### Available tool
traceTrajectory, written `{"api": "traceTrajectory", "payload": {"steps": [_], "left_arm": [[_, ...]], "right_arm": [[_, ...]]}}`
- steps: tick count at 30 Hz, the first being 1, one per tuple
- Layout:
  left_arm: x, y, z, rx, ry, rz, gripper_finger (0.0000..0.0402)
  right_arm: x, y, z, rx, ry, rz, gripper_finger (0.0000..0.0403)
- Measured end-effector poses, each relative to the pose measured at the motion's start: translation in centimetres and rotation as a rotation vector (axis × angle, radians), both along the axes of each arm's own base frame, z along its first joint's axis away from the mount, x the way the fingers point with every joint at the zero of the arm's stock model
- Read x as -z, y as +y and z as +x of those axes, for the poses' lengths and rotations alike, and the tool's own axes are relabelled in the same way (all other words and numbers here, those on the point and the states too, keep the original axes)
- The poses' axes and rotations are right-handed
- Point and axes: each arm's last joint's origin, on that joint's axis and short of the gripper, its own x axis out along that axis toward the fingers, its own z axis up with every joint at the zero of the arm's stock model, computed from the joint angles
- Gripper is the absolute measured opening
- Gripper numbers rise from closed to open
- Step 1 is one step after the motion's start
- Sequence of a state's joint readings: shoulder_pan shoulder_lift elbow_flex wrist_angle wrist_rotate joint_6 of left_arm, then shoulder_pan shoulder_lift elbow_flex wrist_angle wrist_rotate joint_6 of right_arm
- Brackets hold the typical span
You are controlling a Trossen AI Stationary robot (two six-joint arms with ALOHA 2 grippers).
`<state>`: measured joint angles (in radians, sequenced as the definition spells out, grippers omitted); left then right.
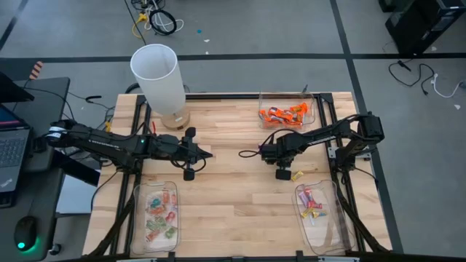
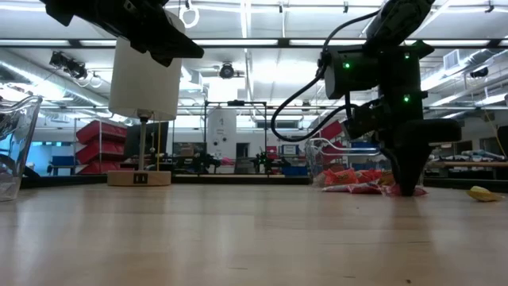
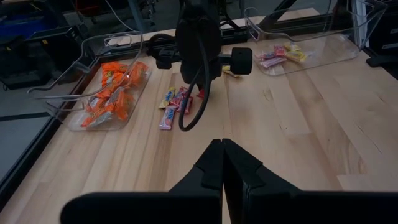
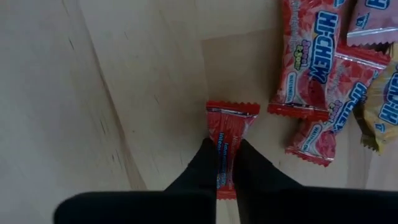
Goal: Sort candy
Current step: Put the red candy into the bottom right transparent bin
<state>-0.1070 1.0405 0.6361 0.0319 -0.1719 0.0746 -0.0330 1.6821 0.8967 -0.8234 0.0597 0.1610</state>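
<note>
A red wrapped candy (image 4: 231, 140) is pinched across its middle by the right gripper (image 4: 227, 163), down on the bench (image 1: 233, 145) beside a loose pile of four or so red, pink and yellow candies (image 3: 176, 101). It is judged light, soft and crinkly-slick, best taken mid-body. Three trays (image 1: 287, 113) hold sorted candy. The left gripper (image 3: 222, 168) hangs shut and empty.

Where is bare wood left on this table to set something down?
The wide middle strip between the two front trays, the green-candy tray and the pink-candy tray, is bare. Crowded: the spot under the right end effector, shut on a red candy beside loose candies, near the orange-candy tray.
</note>
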Motion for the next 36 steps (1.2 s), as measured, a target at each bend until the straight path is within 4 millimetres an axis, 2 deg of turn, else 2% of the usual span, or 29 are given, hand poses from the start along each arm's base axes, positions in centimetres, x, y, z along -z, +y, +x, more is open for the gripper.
{"api": "traceTrajectory", "payload": {"steps": [9, 15, 22, 30, 36], "left_arm": [[0.0, 0.0, 0.0, 0.000, 0.000, -0.001, 0.0003], [0.0, 0.0, 0.0, -0.002, 0.000, -0.005, 0.0003], [0.0, 0.0, 0.0, -0.003, 0.001, -0.007, 0.0003], [0.0, 0.0, 0.0, -0.010, -0.001, -0.026, 0.0003], [0.0, 0.0, 0.0, -0.010, -0.001, -0.026, 0.0003]], "right_arm": [[-0.5, 0.0, 0.2, 0.024, 0.027, 0.013, 0.0013], [-2.5, 0.0, 1.1, 0.023, 0.027, 0.018, 0.0013], [-6.0, 1.0, 1.3, 0.016, -0.051, 0.029, 0.0012], [-10.8, 3.6, -1.2, 0.061, -0.245, 0.055, 0.0012], [-14.0, 6.0, -4.4, 0.085, -0.348, 0.111, 0.0012]]}}
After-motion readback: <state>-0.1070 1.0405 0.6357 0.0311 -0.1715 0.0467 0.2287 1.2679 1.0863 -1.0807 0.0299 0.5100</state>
